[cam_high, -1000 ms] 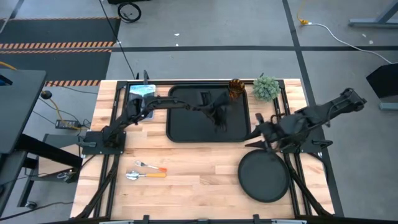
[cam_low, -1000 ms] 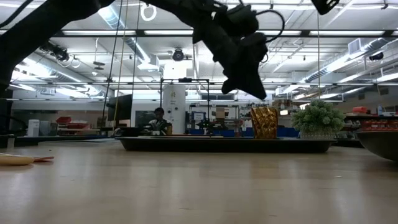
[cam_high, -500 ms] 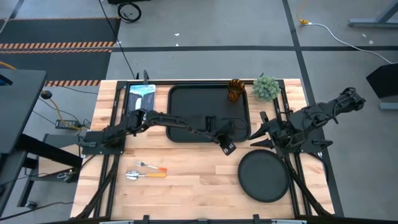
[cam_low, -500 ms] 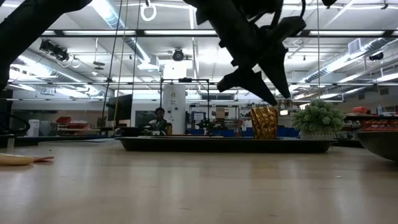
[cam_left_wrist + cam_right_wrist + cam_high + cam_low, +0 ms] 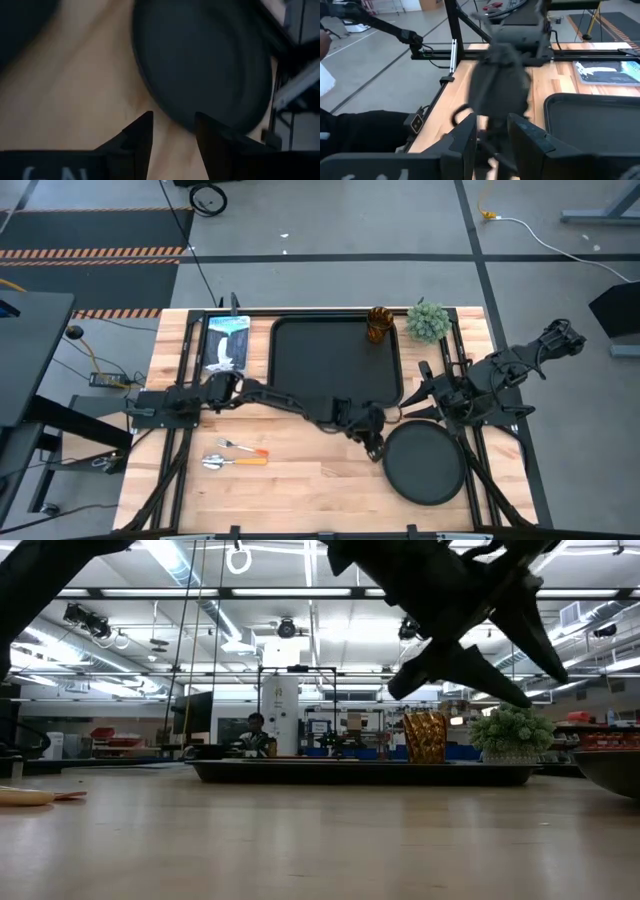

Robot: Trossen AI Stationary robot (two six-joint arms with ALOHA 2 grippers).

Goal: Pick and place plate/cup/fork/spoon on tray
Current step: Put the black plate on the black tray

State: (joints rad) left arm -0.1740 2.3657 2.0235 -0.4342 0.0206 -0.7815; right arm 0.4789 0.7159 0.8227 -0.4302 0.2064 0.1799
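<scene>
The round black plate point(image 5: 425, 463) lies flat on the wood at the near right. My left gripper point(image 5: 374, 444) hangs open above the table at the plate's left rim; in the left wrist view its fingertips point(image 5: 172, 131) stand in front of the plate's rim point(image 5: 200, 65), apart from it. The amber cup point(image 5: 379, 324) stands upright in the far right corner of the black tray point(image 5: 290, 375). The fork point(image 5: 241, 447) and spoon point(image 5: 226, 462) lie side by side at the near left. My right gripper point(image 5: 492, 132) waits open, raised at the table's right.
A green potted plant point(image 5: 428, 320) stands right of the cup, outside the tray. A blue-white picture card point(image 5: 226, 340) lies left of the tray. Bare wood stretches between the cutlery and the plate.
My left gripper has swung from over the tray toward the near right, down to the plate's left rim. It has rolled about its own line and opened on the way. The cup has stayed upright in the tray's corner.
</scene>
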